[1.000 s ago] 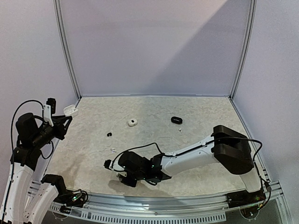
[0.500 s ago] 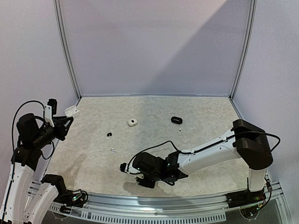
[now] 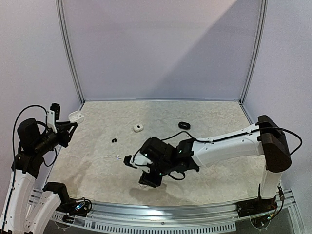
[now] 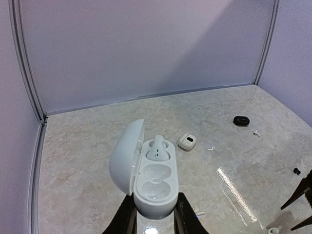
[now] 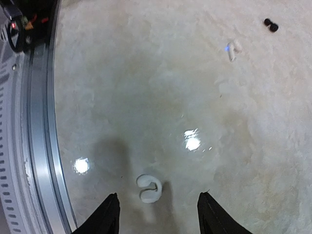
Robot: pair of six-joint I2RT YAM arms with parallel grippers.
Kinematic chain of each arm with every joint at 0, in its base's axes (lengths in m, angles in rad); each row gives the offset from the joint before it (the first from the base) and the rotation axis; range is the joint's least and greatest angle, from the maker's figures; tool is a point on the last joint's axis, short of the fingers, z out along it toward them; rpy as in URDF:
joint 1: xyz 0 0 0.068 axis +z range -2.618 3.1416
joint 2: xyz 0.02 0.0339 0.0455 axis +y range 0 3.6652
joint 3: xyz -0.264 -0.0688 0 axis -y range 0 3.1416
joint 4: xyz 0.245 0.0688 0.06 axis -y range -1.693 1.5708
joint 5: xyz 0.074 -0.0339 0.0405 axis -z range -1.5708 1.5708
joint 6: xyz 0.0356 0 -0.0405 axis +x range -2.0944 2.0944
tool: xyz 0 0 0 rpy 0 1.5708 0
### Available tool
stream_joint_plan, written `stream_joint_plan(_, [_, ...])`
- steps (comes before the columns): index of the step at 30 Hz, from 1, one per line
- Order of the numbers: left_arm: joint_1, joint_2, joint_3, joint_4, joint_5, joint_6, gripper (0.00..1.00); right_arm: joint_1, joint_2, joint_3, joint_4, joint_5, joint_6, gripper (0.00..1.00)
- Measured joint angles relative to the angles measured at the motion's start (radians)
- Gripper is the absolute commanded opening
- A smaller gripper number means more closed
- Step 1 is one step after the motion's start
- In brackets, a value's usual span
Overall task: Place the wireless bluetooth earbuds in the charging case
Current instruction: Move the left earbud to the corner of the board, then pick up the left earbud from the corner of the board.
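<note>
Charging case gripped by left fingers; right fingers spread over a white earbud.

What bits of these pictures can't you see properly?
Top view: the small white hook-shaped earbud cannot be picked out under the right gripper; only the right wrist view shows it whole.
Left wrist view: the bottom edge cuts off the left gripper holding the open white oval charging case.
Top view: the tiny black earbud is too small to show its shape.
</note>
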Motion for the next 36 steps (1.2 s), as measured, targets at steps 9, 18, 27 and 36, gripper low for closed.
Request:
stream_joint_plan(9, [0.0, 0.002, 0.0, 0.001, 0.001, -0.001, 0.0, -0.078, 0.08, 0.23, -0.095, -0.062, 0.15, 0.38])
stream_joint_plan(18, [0.0, 0.002, 0.0, 0.0, 0.001, -0.001, 0.0, -0.071, 0.171, 0.211, -0.195, -0.071, 0.183, 0.39])
stream_joint_plan(27, [0.0, 0.011, -0.008, 0.001, 0.0, -0.005, 0.0, -0.071, 0.171, 0.192, -0.197, -0.088, 0.202, 0.4])
stream_joint_plan(36, [0.0, 0.012, -0.013, 0.0, 0.0, -0.005, 0.0, -0.071, 0.171, 0.192, -0.198, -0.088, 0.201, 0.4])
